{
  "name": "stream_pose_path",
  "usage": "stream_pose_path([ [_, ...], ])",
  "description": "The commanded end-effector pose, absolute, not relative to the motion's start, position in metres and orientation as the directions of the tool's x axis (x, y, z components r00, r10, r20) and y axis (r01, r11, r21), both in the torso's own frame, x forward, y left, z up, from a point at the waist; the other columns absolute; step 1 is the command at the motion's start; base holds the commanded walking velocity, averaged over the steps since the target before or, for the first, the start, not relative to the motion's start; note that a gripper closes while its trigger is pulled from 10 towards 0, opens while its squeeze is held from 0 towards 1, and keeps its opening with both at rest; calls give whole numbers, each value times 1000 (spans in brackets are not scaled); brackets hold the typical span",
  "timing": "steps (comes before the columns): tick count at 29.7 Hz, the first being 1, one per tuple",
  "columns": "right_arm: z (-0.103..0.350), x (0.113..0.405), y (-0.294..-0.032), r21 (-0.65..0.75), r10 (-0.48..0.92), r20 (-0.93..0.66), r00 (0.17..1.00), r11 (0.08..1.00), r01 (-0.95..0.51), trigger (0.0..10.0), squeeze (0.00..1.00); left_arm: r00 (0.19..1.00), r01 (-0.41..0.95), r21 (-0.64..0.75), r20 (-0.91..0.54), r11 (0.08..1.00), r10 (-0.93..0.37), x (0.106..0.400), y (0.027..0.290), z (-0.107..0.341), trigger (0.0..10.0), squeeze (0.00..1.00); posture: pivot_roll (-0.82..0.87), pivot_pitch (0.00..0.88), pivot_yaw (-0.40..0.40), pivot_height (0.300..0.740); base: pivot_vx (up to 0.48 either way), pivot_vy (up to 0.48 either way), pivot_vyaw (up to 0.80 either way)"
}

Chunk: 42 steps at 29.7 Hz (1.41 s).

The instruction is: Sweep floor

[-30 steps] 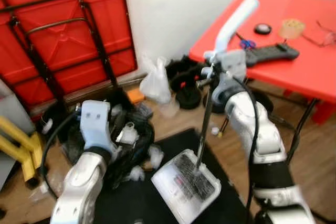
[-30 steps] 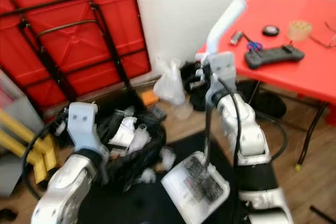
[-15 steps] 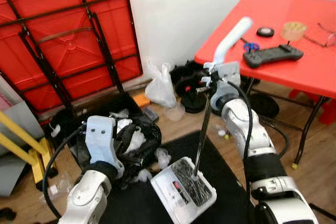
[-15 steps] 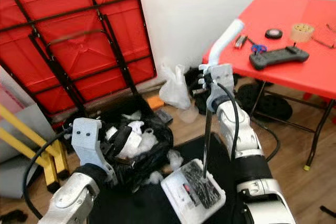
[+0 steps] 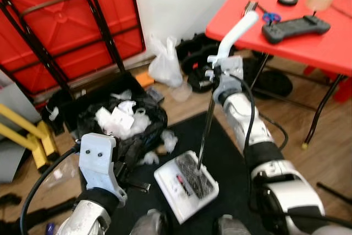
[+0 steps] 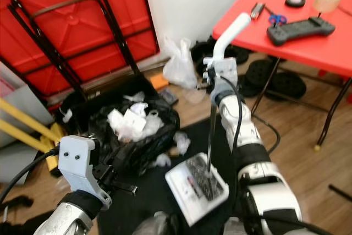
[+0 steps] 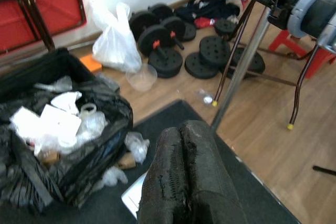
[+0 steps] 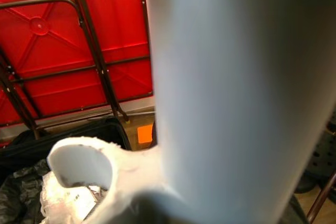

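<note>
Fingers (image 7: 189,182) pressed together, sweeper (image 5: 186,179) label unreadable

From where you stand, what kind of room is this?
Probably a home storage or workout corner: weight plates lie on the wood floor by the wall, a folded red table leans against it, and a black trash bag of paper waste sits nearby.

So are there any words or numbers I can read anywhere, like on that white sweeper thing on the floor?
No text can be read anywhere in these pictures.
White sweeper head: a small red mark on top, too blurred to read.
Crumpled papers in the black trash bag: no readable print.
Black controller on the red table: too small to tell.
</note>
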State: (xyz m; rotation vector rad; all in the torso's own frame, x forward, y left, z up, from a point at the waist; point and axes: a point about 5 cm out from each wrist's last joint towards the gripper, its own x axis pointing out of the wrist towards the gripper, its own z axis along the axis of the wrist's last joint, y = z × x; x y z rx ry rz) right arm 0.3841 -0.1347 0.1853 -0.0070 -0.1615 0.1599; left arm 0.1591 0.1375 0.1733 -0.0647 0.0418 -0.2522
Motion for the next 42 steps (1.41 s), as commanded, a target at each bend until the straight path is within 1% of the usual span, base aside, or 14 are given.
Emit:
stream_pose_path([
  [1,195,386,-132,-11,153,215,965,988,-154,10000,0,964,257,-85,-49,963,-262,151,136,176,10000,0,138,335,54,740,0,0,0],
  [10,195,390,-137,-26,120,224,967,993,-117,10000,0,960,266,-99,-64,959,-273,139,136,181,10000,0,164,375,70,740,0,0,0],
  [13,195,390,-137,-26,120,224,967,993,-117,10000,0,960,266,-99,-64,959,-273,139,136,181,10000,0,164,375,70,740,0,0,0],
  [16,202,391,-148,-79,86,255,963,995,-68,10000,0,959,270,-109,-61,957,-277,137,134,181,10000,0,163,390,71,740,0,0,0],
  [18,202,391,-148,-79,86,255,963,995,-68,10000,0,959,270,-109,-61,957,-277,137,134,181,10000,0,163,390,71,740,0,0,0],
  [20,213,391,-161,-109,62,296,953,994,-30,10000,0,959,269,-118,-60,956,-277,137,134,181,10000,0,147,394,69,740,0,0,0],
  [24,227,390,-169,-112,42,354,934,994,-2,10000,0,959,268,-122,-61,956,-276,138,134,181,10000,0,137,393,68,740,0,0,0],
  [32,233,391,-170,-108,36,380,924,994,5,10000,0,959,267,-124,-59,956,-276,140,134,182,10000,0,134,394,68,740,0,0,0],
  [34,228,391,-165,-106,37,374,927,994,3,10000,0,959,269,-121,-57,956,-277,140,133,182,10000,0,140,392,65,740,0,0,0],
  [35,226,391,-164,-106,37,371,928,994,3,10000,51,959,269,-120,-56,956,-277,140,133,182,10000,0,140,392,65,740,0,0,0],
  [36,226,391,-164,-106,37,371,928,994,3,10000,51,959,269,-120,-56,956,-277,140,133,182,10000,0,140,392,65,740,0,0,0],
  [37,225,390,-163,-99,43,376,926,995,-6,10000,843,959,269,-119,-55,956,-276,140,133,182,10000,0,140,393,65,740,0,0,0],
  [38,224,389,-164,-94,45,379,924,996,-10,10000,1000,960,268,-118,-54,956,-276,140,133,182,10000,0,140,391,64,740,0,0,0],
  [42,212,385,-165,-105,62,350,935,994,-27,10000,1000,960,269,-115,-53,956,-277,140,134,183,10000,0,136,388,63,740,0,0,0],
])
